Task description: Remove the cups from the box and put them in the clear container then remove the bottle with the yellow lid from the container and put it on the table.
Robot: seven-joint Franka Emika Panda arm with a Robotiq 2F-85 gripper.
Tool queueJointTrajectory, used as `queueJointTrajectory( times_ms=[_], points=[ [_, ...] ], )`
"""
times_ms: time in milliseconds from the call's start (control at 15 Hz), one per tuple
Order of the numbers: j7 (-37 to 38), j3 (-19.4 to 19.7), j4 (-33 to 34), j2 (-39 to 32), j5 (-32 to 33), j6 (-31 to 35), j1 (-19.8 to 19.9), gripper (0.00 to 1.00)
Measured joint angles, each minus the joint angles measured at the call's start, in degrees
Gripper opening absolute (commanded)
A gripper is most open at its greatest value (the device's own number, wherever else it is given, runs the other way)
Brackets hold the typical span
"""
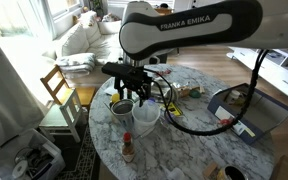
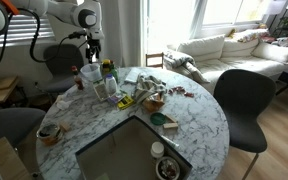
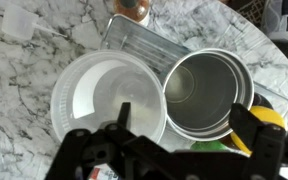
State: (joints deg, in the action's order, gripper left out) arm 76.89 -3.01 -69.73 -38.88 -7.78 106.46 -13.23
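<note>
Work looks partway: the grey cup [image 3: 206, 92] is out of the box [image 2: 109, 150], touching a pale round tub [image 3: 104, 95], not inside. Gripper [image 3: 184, 118] hangs above, jaws wide open, empty. Step 2 looks undone.

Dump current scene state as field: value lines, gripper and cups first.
gripper: Robotiq gripper, open, empty, above the cups
cup 1: wide white bowl-like cup, upright, on round marble table
cup 2: metallic grey cup, upright, beside cup 1
box: shallow grey-blue box, apart from both cups
</note>
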Motion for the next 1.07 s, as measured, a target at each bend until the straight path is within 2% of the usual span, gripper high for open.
queueJointTrajectory(
  times_ms=[333,667,1067],
  points=[
    [-5.1,-0.4,-1.9,-0.9,0.1,-0.5,0.0,1.00],
    [-8.6,-0.2,-4.0,-1.7,0.2,4.0,0.0,1.00],
    [-10.1,0.1,-1.0,2.5,4.0,3.0,-0.7,1.00]
  ],
)
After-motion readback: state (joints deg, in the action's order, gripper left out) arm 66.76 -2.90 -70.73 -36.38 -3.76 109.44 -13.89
